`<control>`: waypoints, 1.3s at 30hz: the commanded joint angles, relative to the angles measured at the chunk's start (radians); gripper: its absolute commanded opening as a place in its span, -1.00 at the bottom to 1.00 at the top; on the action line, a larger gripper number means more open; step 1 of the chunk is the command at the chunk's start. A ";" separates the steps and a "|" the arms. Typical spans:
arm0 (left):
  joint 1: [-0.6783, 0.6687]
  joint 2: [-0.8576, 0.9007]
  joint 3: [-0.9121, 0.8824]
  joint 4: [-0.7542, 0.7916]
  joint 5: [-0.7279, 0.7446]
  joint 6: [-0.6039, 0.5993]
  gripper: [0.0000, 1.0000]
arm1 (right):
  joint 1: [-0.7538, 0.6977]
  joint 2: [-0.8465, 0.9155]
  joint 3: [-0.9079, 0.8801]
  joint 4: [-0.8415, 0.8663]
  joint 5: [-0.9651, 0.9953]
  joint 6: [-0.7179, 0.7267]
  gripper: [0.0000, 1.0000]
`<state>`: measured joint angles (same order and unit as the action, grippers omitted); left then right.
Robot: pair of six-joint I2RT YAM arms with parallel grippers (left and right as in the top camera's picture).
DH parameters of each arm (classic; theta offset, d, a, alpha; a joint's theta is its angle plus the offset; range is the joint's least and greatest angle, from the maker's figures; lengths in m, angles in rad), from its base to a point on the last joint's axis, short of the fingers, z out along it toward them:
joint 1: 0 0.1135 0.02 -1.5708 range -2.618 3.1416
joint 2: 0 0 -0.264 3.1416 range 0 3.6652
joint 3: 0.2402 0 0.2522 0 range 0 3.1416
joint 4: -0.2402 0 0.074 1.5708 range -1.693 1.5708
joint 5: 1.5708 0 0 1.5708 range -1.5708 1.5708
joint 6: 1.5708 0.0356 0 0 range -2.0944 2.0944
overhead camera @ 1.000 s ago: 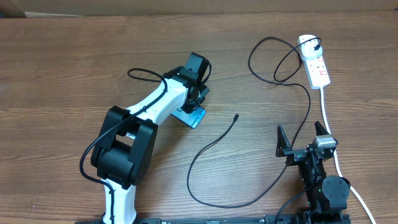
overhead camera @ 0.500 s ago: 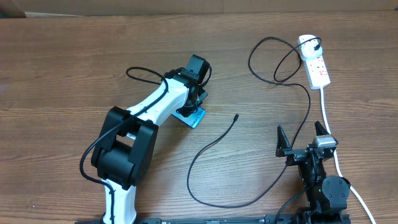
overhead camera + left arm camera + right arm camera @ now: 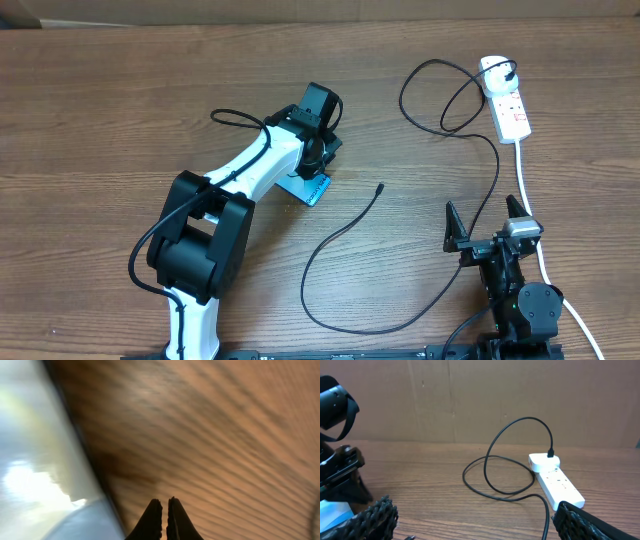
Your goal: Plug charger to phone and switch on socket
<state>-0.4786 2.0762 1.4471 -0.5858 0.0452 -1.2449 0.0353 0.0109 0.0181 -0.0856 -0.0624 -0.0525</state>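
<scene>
Near the middle of the desk (image 3: pixel 120 90), the phone (image 3: pixel 310 189) lies flat with its blue face up, partly under the left arm's wrist. The left fingers (image 3: pixel 153 519) are pressed together with nothing between them, their tips low over bare wood just beside the phone's edge (that wrist view is badly blurred, so I cannot tell whether they touch it). The charger (image 3: pixel 330 240) lies slack across the desk. Its connector tip (image 3: pixel 381 186) rests free, near the phone but apart from it, and its plug (image 3: pixel 511 72) already sits in the far end of the socket (image 3: pixel 508 105). The right fingers (image 3: pixel 452 226) are spread wide and empty, near the front edge beside the socket's white lead (image 3: pixel 530 200).

Neither plugging in nor switching on looks done yet. The nearest risk is at the phone: clenched fingers working against its edge could slide or spin it, turning its port away from the connector. A slim, flat phone also gives little to hold. The connector is small and its cable springy, so it may twist in a pinch and meet the port crooked. Hauling the cable could tug the light socket along the desk, or snag the stretch lying close to the right arm. Switching it on off-centre could tip or shift it.
</scene>
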 commanded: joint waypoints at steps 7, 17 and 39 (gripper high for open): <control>-0.010 0.013 -0.005 -0.076 -0.079 -0.011 -0.92 | 0.007 -0.008 -0.010 0.005 0.009 -0.002 1.00; -0.011 0.013 -0.005 -0.079 -0.103 -0.016 -0.91 | 0.007 -0.008 -0.010 0.005 0.009 -0.002 1.00; -0.022 0.062 -0.005 -0.080 -0.052 -0.018 -0.91 | 0.007 -0.008 -0.010 0.005 0.009 -0.002 1.00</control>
<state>-0.4961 2.1052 1.4475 -0.6437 -0.0074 -1.2572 0.0353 0.0109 0.0181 -0.0856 -0.0628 -0.0525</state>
